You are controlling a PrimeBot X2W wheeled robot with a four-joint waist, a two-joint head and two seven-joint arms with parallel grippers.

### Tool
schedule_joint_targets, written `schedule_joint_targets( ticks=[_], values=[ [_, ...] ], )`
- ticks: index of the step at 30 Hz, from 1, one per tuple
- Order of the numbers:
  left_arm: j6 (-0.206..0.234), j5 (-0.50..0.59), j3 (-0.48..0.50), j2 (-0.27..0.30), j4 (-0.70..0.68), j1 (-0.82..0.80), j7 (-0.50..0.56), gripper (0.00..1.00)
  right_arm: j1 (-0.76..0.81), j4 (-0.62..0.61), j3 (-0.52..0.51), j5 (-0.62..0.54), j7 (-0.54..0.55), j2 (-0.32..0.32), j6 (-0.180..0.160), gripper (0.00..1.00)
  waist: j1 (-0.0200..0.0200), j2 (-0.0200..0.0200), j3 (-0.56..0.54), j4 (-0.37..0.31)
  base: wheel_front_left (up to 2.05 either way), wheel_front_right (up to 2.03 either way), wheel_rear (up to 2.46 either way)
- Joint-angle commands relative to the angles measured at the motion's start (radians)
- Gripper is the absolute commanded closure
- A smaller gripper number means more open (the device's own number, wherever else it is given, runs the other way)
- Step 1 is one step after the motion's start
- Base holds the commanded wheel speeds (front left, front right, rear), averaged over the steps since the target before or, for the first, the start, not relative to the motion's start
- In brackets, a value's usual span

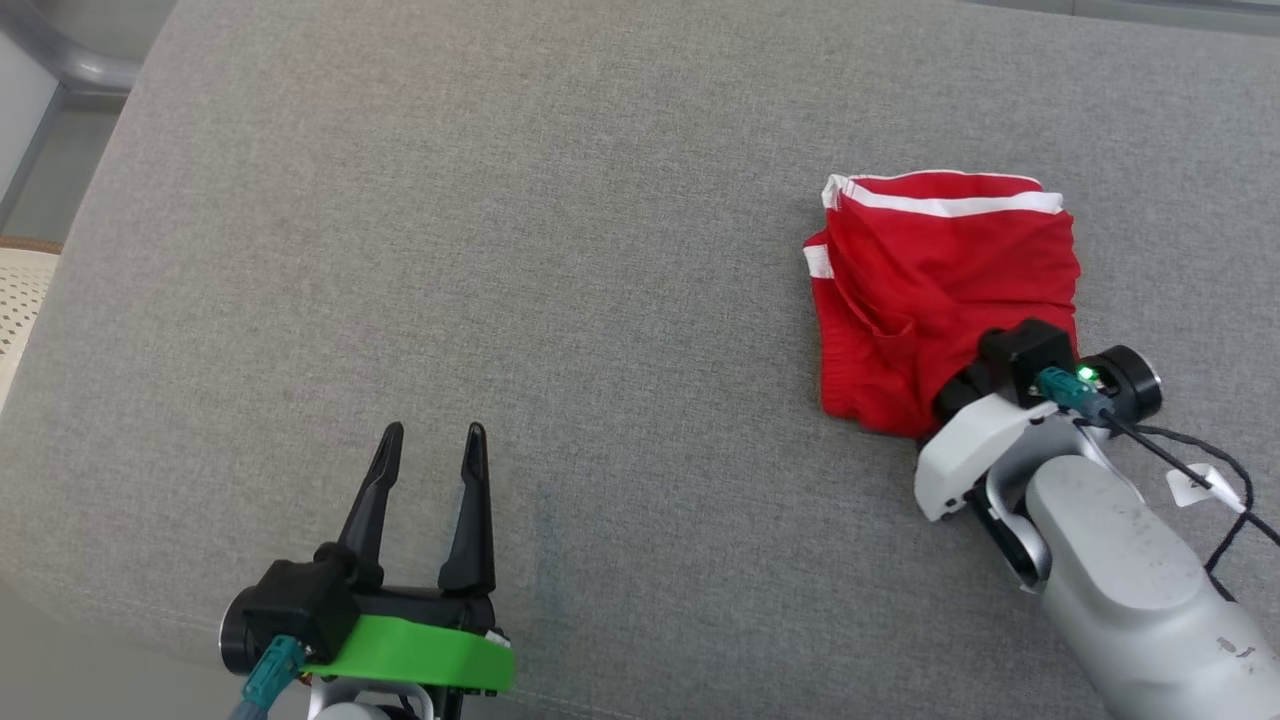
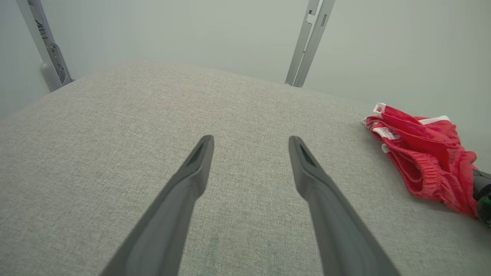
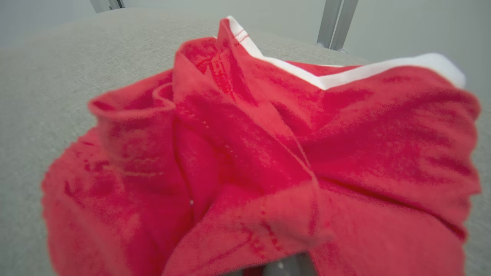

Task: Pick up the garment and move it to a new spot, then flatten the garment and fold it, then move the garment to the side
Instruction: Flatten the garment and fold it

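Red garment [image 1: 940, 290] is lying bunched on the grey cushion's [image 1: 500, 250] right. Right gripper [image 1: 975, 385] is sitting in its near edge, fingers hidden, grip untellable. Left gripper [image 1: 432, 440] is hovering spread, well apart, likely keeping clear.

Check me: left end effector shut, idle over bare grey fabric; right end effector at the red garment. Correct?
No: the left end effector is open, fingers spread apart, clear in the left wrist view. The rest holds: it is idle over bare grey fabric, with the right end effector at the red garment.
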Motion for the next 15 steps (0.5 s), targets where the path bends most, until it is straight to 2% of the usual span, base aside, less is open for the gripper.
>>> schedule_joint_targets(
  ticks=[1, 5, 12, 15],
  values=[
    [0.004, -0.009, -0.003, 0.001, 0.004, -0.012, -0.003, 0.0, 0.02, -0.026, 0.017, 0.003, 0.001, 0.012, 0.0, 1.0, 0.0, 0.0, 0.002, 0.001, 0.0, 0.0, 0.0],
    [0.007, -0.013, -0.01, 0.001, 0.015, -0.008, -0.003, 0.0, 0.044, -0.097, 0.037, -0.005, 0.001, 0.042, 0.0, 1.0, 0.0, 0.0, -0.005, 0.0, 0.0, 0.0, 0.0],
    [0.013, -0.019, -0.007, 0.001, 0.03, 0.018, -0.003, 0.0, 0.066, -0.061, 0.118, -0.003, 0.001, 0.092, 0.0, 1.0, 0.0, 0.0, -0.037, 0.003, 0.0, 0.0, 0.0],
    [0.017, -0.013, 0.003, 0.001, 0.033, 0.034, -0.003, 0.0, 0.074, -0.084, 0.122, 0.006, 0.001, 0.108, 0.0, 1.0, 0.0, 0.0, -0.067, -0.011, 0.0, 0.0, 0.0]
  ],
)
